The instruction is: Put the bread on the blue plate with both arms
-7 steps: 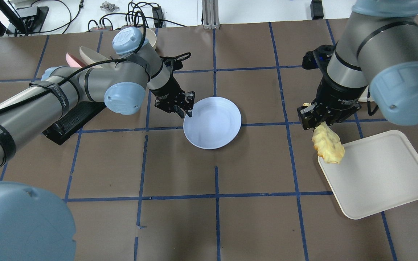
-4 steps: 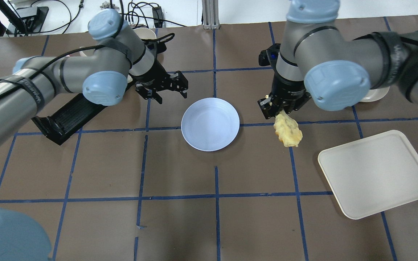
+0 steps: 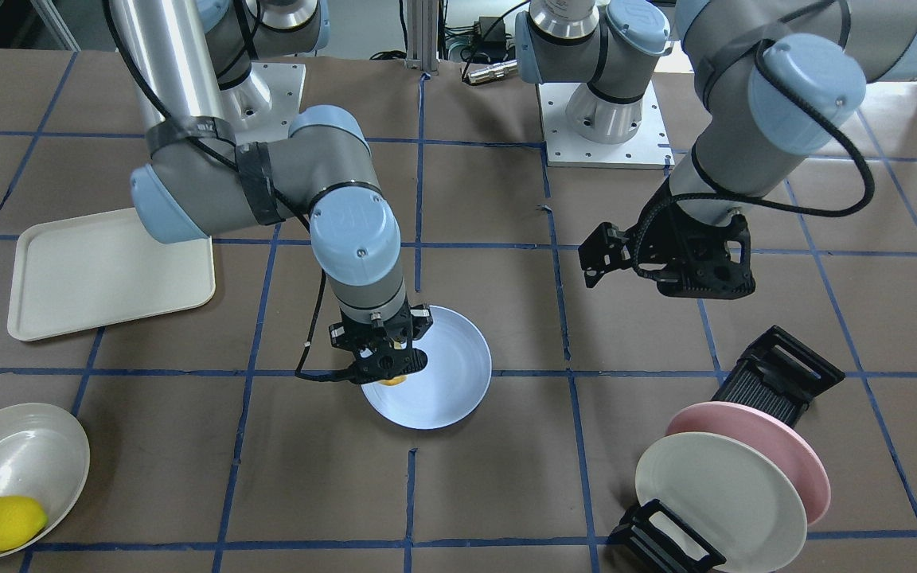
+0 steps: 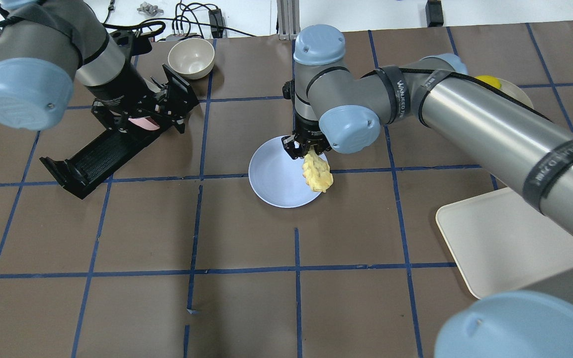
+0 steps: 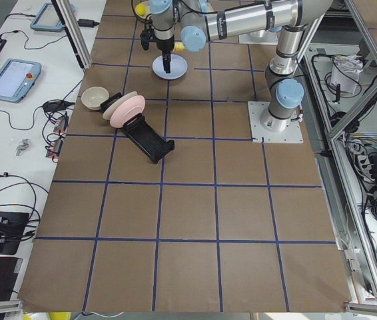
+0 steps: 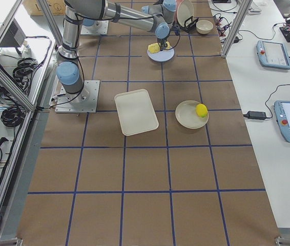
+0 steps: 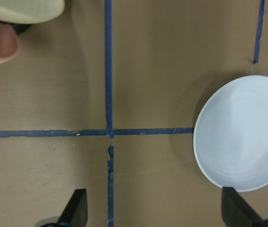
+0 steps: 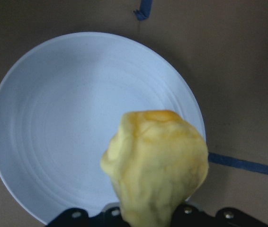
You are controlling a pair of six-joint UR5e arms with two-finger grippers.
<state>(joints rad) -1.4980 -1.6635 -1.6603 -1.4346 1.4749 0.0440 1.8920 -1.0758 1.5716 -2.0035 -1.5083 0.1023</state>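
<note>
The bread (image 4: pixel 318 171) is a bumpy pale-yellow loaf hanging from my right gripper (image 4: pixel 306 149), which is shut on its upper end. It hangs over the right edge of the blue plate (image 4: pixel 276 181), above the plate's surface. In the right wrist view the bread (image 8: pixel 157 165) hangs over the plate (image 8: pixel 53 132). In the front view only a bit of bread (image 3: pixel 392 381) shows under the right gripper (image 3: pixel 379 362). My left gripper (image 4: pixel 142 112) is open and empty, held above the table left of the plate; its fingertips (image 7: pixel 77 208) are wide apart.
A black dish rack (image 4: pixel 97 154) holds a pink plate (image 3: pixel 777 446) and a cream plate (image 3: pixel 713 493). A cream bowl (image 4: pixel 191 57) stands at the back. A white tray (image 4: pixel 505 238) lies at the right. A lemon (image 3: pixel 5 521) lies in a cream dish (image 3: pixel 21 454).
My right arm has carried the bread left from the tray's corner to over the blue plate. My left gripper has drawn back left from the plate's rim, over the rack.
</note>
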